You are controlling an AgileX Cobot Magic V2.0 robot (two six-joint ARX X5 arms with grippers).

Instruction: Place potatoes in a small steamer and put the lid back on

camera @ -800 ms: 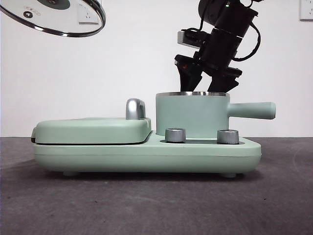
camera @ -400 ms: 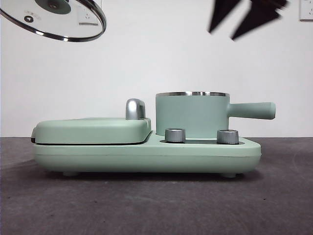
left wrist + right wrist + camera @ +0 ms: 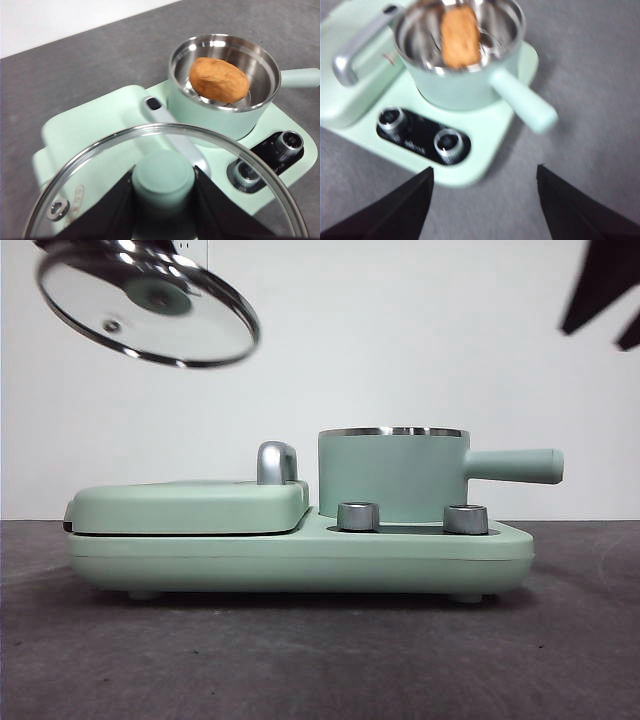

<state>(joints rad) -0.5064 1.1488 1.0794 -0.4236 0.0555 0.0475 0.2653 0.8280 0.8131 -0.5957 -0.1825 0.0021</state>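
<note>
Two grippers aloft: left gripper [image 3: 163, 202] clenched on the lid's [image 3: 148, 308] mint knob, holding the glass tilted high above the griddle [image 3: 190, 505]; right gripper [image 3: 485, 200] spread wide, empty, well above the small steamer [image 3: 393, 473]. Inside the uncovered pot, the potatoes [image 3: 219, 79], one orange-brown lump.
</note>
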